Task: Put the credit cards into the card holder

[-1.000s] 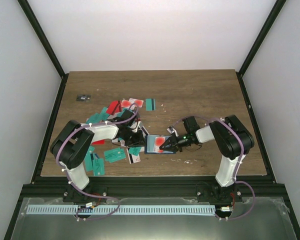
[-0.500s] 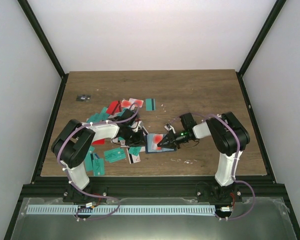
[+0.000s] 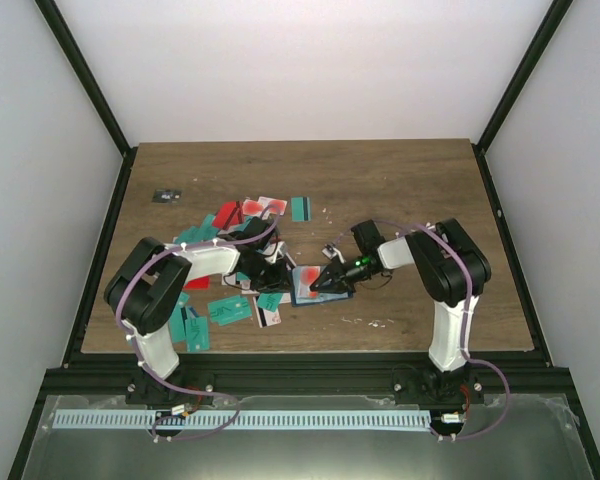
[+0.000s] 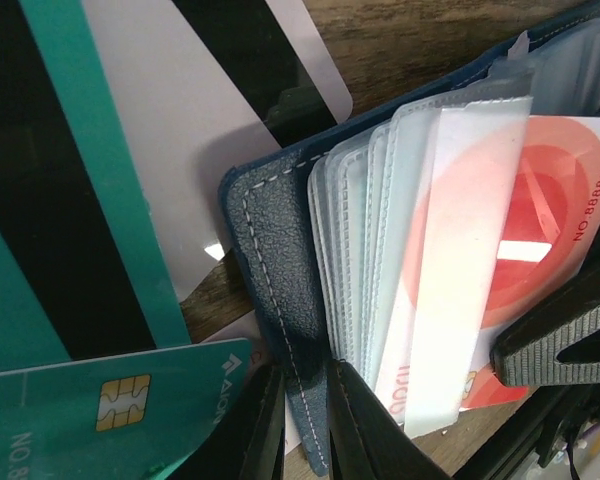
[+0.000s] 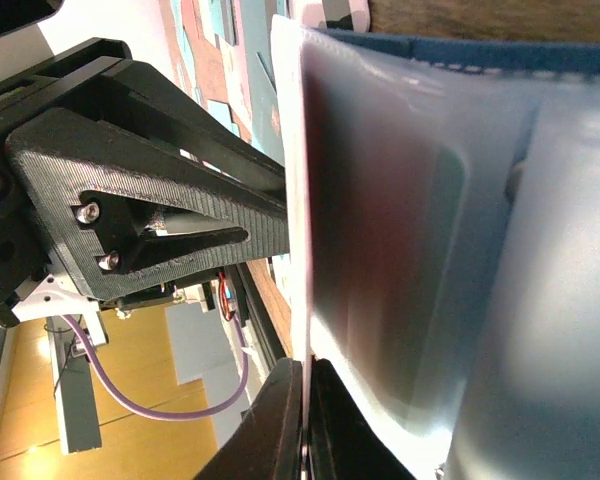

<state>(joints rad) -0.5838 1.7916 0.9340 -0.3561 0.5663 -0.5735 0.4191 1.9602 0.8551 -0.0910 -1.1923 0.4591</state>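
Observation:
The navy card holder [image 3: 302, 290] lies open near the table's middle, its clear sleeves [image 4: 380, 230] fanned up. My left gripper [image 4: 306, 385] is shut on the holder's stitched cover [image 4: 270, 250] at its left edge. My right gripper [image 3: 327, 282] is shut on a white card with a red blotch [image 4: 525, 225], seen edge-on in the right wrist view as a thin card [image 5: 302, 180]. That card lies over the sleeves, partly under one clear flap. Several other credit cards, mostly teal [image 3: 228, 310], lie scattered to the left.
A small black-grey object [image 3: 166, 195] sits at the far left of the table. More cards [image 3: 265, 206] lie behind the holder. Teal and black-striped cards [image 4: 80, 200] crowd the left gripper. Black frame rails [image 3: 100, 250] border the table.
My right gripper has slid left with the red-blotched card, bringing it further over the holder's sleeves. The left gripper has kept its hold on the cover.

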